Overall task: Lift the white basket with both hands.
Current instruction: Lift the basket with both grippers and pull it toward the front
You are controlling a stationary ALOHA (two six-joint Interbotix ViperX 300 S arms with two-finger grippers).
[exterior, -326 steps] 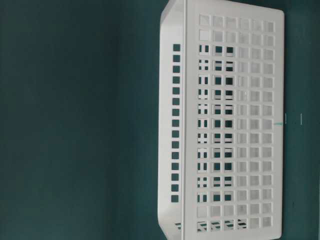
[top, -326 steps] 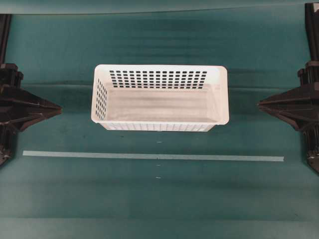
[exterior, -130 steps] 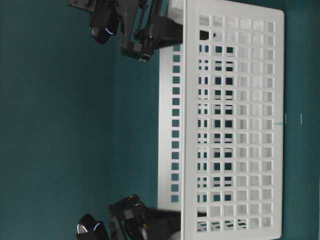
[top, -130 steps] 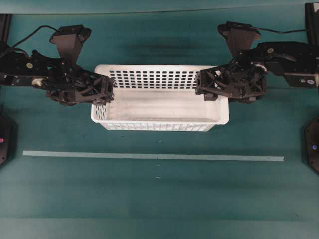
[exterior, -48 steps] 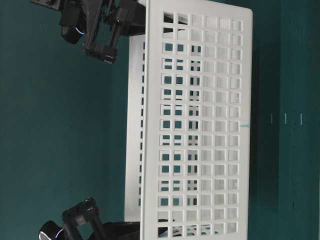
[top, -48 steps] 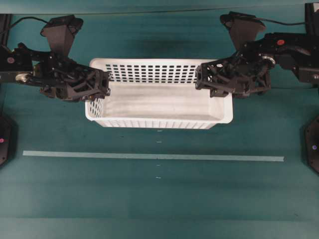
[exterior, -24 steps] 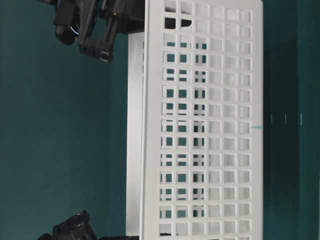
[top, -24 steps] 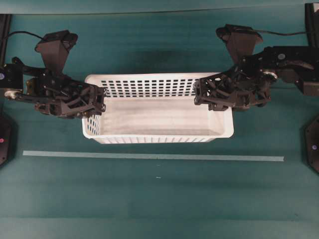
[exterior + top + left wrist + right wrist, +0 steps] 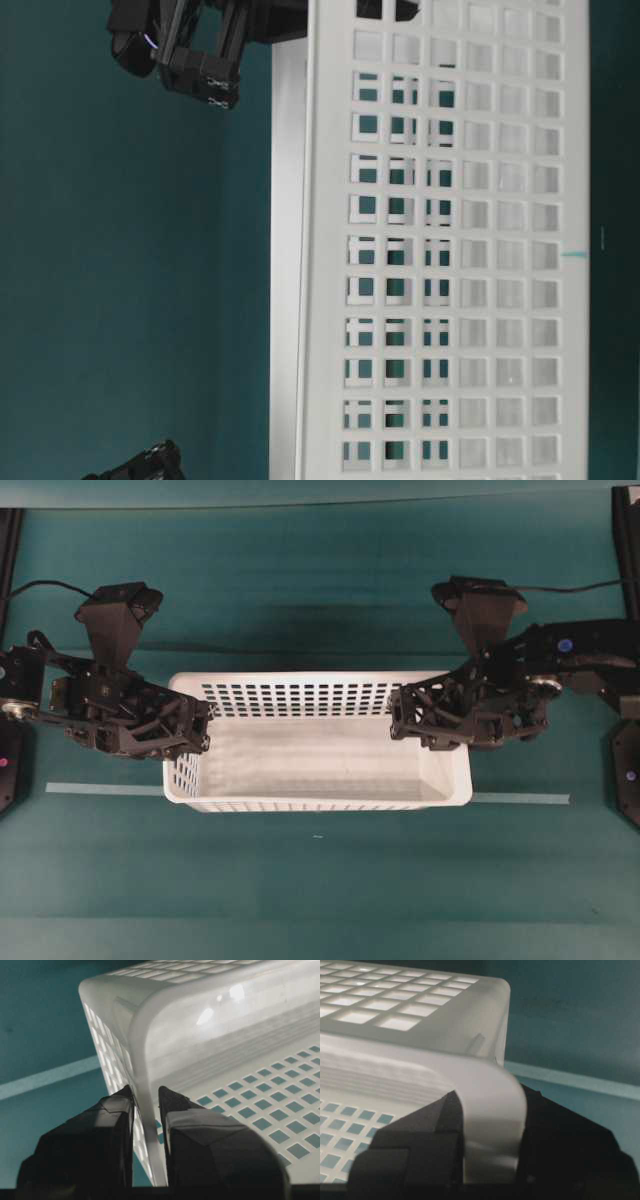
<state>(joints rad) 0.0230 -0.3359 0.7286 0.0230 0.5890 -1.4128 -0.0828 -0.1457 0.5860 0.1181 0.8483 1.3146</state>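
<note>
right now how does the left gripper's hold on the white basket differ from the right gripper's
The left gripper pinches the white basket's left end wall; the right gripper pinches the right end.

In the wrist views, the left fingers pinch a thin stretch of wall, while the right fingers straddle the broad rounded rim.

Both are shut on the basket, one finger inside and one outside.

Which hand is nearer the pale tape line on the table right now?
Neither clearly. The left hand clamps the white basket's left end wall, the right hand its right end wall; the tape line runs just below both in the overhead view.
</note>
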